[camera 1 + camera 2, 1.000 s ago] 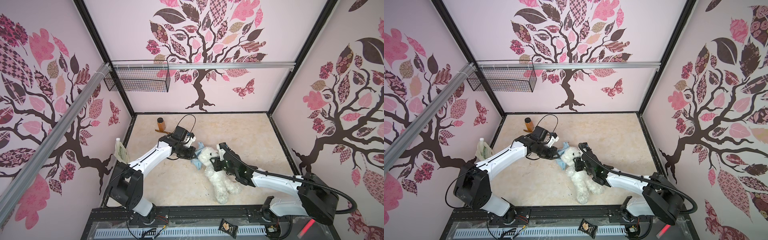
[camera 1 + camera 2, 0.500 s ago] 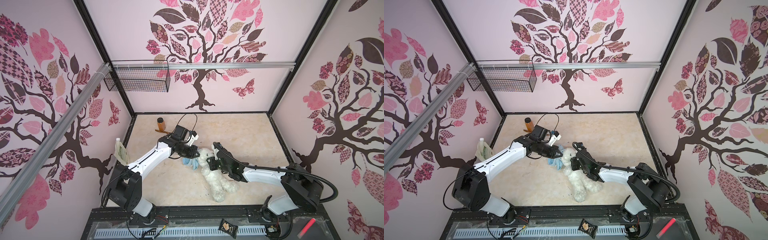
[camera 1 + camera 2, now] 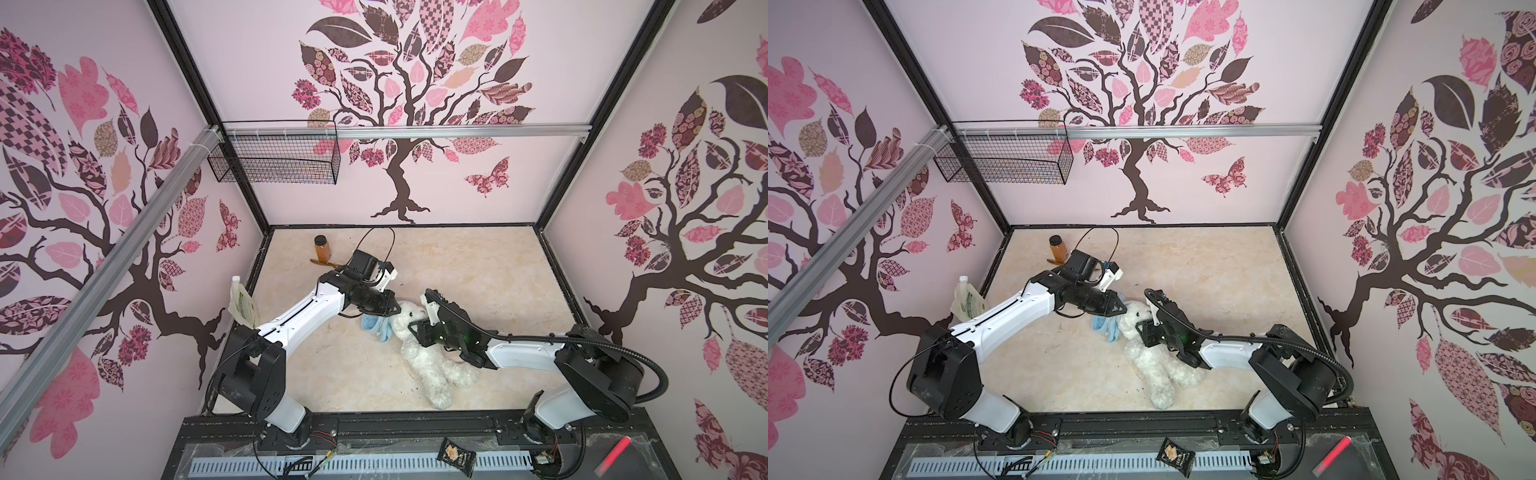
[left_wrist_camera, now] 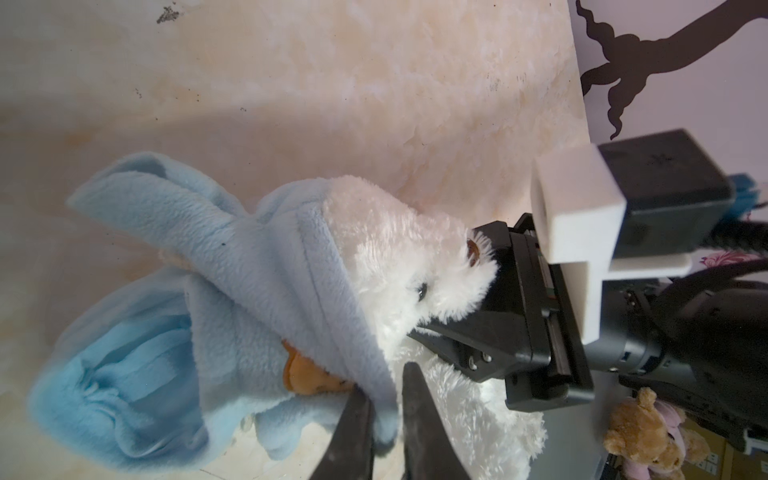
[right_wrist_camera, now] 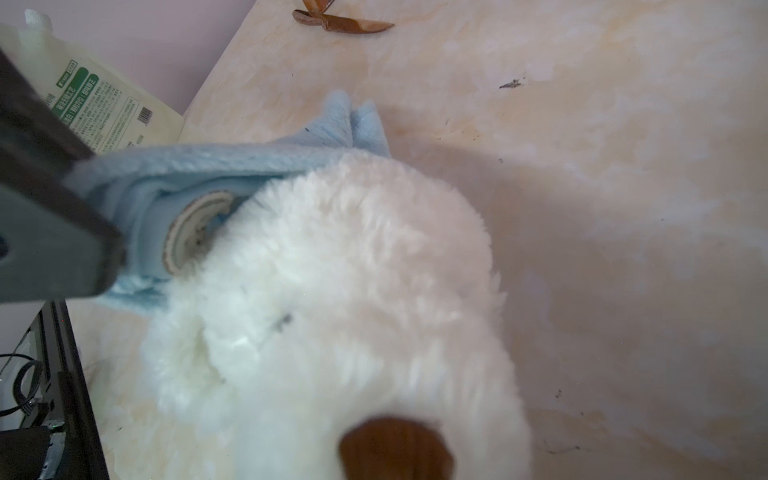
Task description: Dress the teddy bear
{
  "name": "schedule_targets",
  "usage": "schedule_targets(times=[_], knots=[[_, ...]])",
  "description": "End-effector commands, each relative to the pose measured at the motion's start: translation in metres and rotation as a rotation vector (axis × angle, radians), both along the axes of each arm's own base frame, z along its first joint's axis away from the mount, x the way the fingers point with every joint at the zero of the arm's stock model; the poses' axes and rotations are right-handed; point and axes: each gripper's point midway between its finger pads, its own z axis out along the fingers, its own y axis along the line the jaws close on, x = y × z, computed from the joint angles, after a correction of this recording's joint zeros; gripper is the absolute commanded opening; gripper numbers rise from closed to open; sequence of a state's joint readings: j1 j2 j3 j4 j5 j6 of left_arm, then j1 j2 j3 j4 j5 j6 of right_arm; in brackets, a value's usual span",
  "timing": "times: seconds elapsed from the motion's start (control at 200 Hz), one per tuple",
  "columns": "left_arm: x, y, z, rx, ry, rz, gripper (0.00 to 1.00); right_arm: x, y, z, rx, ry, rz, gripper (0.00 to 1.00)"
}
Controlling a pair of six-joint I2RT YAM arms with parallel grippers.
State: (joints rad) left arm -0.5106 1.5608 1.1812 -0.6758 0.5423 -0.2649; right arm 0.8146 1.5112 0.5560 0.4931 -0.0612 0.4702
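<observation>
The teddy bear lay on the table, legs toward the front. The right gripper pressed at its neck, its grip impossible to tell. Beyond, the blue shirt capped the bear's head. The shirt's hem sat between the barely parted jaws of the left gripper; whether they pinched it could not be told.

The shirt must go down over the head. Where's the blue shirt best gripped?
Probably pinch the blue shirt by its open hem, where it laps the teddy bear at the crown, coming from behind the head; the rest lies bunched there.
</observation>
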Motion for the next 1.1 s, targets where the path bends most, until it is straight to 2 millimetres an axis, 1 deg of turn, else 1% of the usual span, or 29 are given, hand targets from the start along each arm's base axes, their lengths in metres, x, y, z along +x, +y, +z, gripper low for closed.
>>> schedule_targets(times=[0.0, 0.075, 0.13, 0.25, 0.345, 0.415, 0.55, 0.64, 0.695, 0.765, 0.845, 0.935, 1.01, 1.095], knots=[[0.015, -0.009, 0.015, -0.018, -0.036, 0.016, 0.17, -0.006, 0.002, 0.006, 0.007, -0.035, 0.055, 0.35], [0.021, -0.012, 0.018, -0.024, -0.034, 0.023, 0.15, -0.009, 0.006, 0.015, 0.038, -0.062, 0.091, 0.3], [0.022, -0.016, 0.02, -0.036, -0.03, 0.017, 0.11, -0.011, 0.009, 0.021, 0.058, -0.081, 0.114, 0.27], [0.023, -0.024, 0.021, -0.055, -0.017, -0.001, 0.0, -0.016, 0.014, 0.025, 0.095, -0.089, 0.15, 0.23], [0.02, -0.035, 0.023, -0.096, 0.01, -0.02, 0.0, -0.021, 0.019, 0.025, 0.123, -0.081, 0.177, 0.21], [0.016, -0.047, 0.028, -0.144, 0.032, -0.04, 0.0, -0.02, 0.02, 0.028, 0.139, -0.085, 0.173, 0.21], [-0.003, -0.068, 0.036, -0.24, 0.074, -0.083, 0.0, -0.018, 0.021, 0.036, 0.163, -0.102, 0.166, 0.21], [-0.004, -0.076, 0.036, -0.322, 0.115, -0.05, 0.0, -0.017, 0.022, 0.042, 0.191, -0.113, 0.163, 0.21], [-0.004, -0.076, 0.029, -0.32, 0.137, -0.032, 0.0, -0.014, 0.021, 0.044, 0.204, -0.112, 0.141, 0.21], [-0.007, -0.073, 0.026, -0.312, 0.146, -0.016, 0.0, -0.009, 0.013, 0.042, 0.217, -0.092, 0.096, 0.21], [-0.011, -0.063, 0.024, -0.284, 0.129, 0.007, 0.0, 0.0, 0.001, 0.043, 0.254, -0.073, 0.036, 0.21], [-0.016, -0.051, 0.02, -0.228, 0.106, 0.03, 0.0, 0.008, -0.009, 0.049, 0.289, -0.08, -0.009, 0.21], [-0.02, -0.045, 0.015, -0.201, 0.102, 0.037, 0.0, 0.011, -0.009, 0.055, 0.294, -0.101, -0.009, 0.21], [-0.025, -0.044, 0.009, -0.211, 0.117, 0.034, 0.02, 0.01, -0.004, 0.063, 0.308, -0.117, 0.022, 0.22]])
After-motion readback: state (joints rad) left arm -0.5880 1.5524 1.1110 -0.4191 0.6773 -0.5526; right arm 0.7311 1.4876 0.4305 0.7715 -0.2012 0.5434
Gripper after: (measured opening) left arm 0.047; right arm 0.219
